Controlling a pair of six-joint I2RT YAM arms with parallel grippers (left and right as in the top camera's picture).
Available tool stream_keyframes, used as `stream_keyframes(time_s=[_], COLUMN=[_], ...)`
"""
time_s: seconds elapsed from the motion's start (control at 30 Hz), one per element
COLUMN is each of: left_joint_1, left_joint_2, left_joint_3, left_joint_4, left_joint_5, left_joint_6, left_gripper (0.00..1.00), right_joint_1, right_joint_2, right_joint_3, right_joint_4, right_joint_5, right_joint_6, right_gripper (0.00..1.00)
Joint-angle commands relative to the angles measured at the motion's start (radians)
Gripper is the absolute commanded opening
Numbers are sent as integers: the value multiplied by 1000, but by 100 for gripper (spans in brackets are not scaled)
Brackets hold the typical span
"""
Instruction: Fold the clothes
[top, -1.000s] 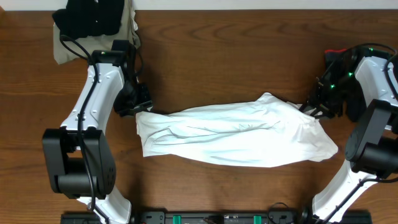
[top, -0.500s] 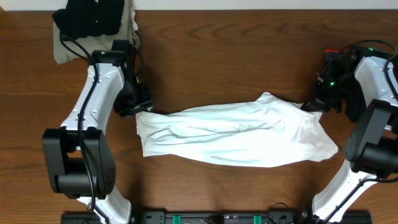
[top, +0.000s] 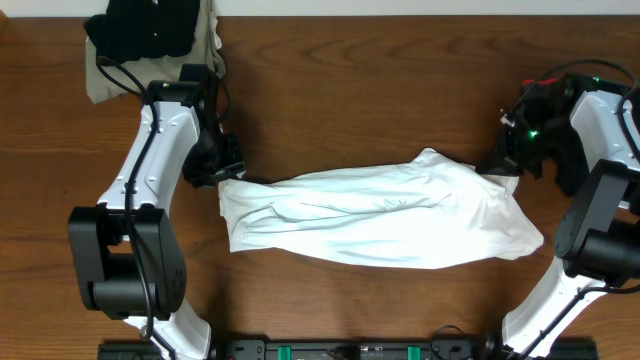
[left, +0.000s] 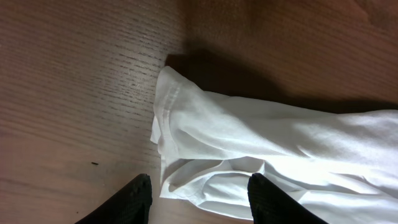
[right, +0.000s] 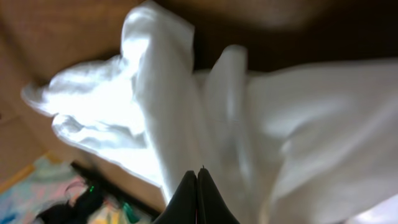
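**White shirt bunched on the desk, folding barely under way**

From overhead, we are looking at the white shirt (top: 380, 215) lying across the middle of the desk (top: 350, 90) as a long, wrinkled roll running left to right. It is gathered rather than squared. The left claw (top: 226, 168) is sitting at the shirt's left end and the right claw (top: 500, 165) is above its upper right corner. At the far left corner, the black garments (top: 140, 25) are resting in a heap on top of a khaki piece (top: 100, 85), well apart from the shirt.

Through the left wrist camera, we are seeing the left claw's fingers (left: 140, 199) standing spread, straddling the hemmed end of the shirt. A sliver of bare wood is showing between one finger and the cloth, so we are judging that nothing is pinched there.

Through the right wrist camera, we are watching the right claw's fingers pressed together, with rumpled white cloth filling the view beyond the tips. We cannot tell whether a thin layer is caught between them.

We are judging the task to be at an early stage: no neat fold is showing, the shirt needs flattening and folding, and the heaped garments are waiting untouched.
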Motion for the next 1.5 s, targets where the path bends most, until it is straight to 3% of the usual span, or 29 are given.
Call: stream_keyframes(time_s=[0.0, 0.4, 0.83, 0.93, 1.0, 1.07, 1.13, 1.2, 1.37, 1.47], left_joint_1=[3, 3, 3, 3, 3, 3, 3, 3, 3, 3], left_joint_2=[-6, -6, -6, -6, -6, -6, -6, -6, -6, -6], left_joint_3=[-8, -8, -8, -8, -8, -8, -8, -8, -9, -9], left_joint_4=[-3, -3, 9, 11, 13, 13, 13, 12, 11, 12], left_joint_5=[2, 2, 2, 2, 2, 2, 2, 2, 2, 2], left_joint_6=[20, 21, 21, 21, 20, 20, 20, 20, 20, 21], left_gripper=[53, 53, 53, 53, 52, 53, 61, 65, 82, 84], right_joint_1=[8, 31, 194, 211, 208, 197, 180, 151, 44, -29], right_joint_2=[-15, -15, -135, -224, -298, -356, -401, -425, -391, -338], right_joint_3=[-3, -31, -192, -191, -190, -190, -190, -190, -190, -190], right_joint_4=[-54, -161, -140, -110, -47, 10, 67, 135, 236, 248], right_joint_5=[-52, -14, -19, 19, 152, 281, 364, 423, 414, 356], right_joint_6=[-69, -75, -75, 1, 138, 253, 307, 344, 371, 369], right_gripper=[1, 1, 1, 1, 2, 16, 65, 85, 92, 92])
